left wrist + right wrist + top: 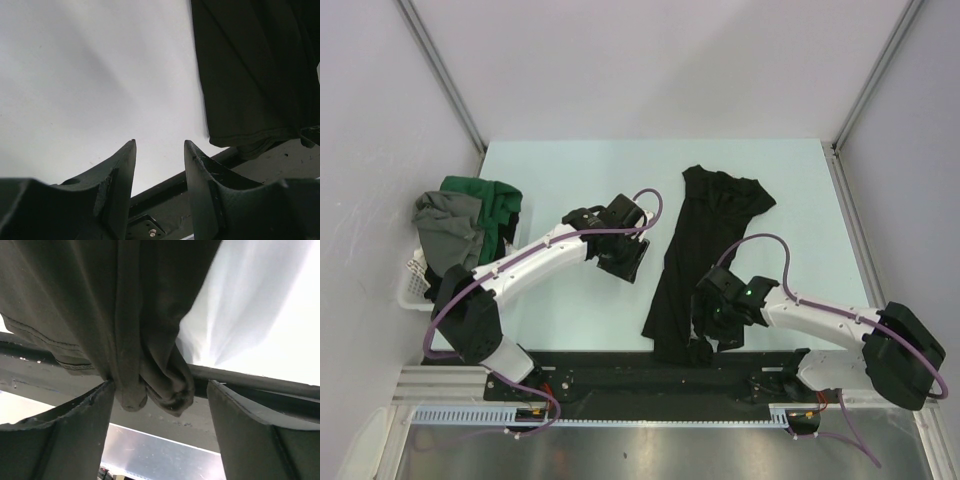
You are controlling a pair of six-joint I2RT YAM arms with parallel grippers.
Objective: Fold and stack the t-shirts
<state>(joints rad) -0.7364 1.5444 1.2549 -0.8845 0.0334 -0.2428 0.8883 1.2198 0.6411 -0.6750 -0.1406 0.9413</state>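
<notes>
A black t-shirt [705, 240] lies in a long narrow strip on the pale table [570, 180], running from the far middle to the near edge. My right gripper [705, 325] hangs over its near end. In the right wrist view the jaws of this gripper [160, 385] stand apart around a bunched fold of the black t-shirt [125, 300], which touches the left finger and leaves a gap at the right one. My left gripper [625, 262] is open over bare table left of the shirt, nothing between its fingers [160, 142]. The shirt's hem [250, 75] shows at its right.
A white slatted basket [412, 280] stands at the table's left edge with a dark green t-shirt [485, 200] and a grey t-shirt [445, 230] heaped in it. A black rail [620, 365] runs along the near edge. Walls close in both sides.
</notes>
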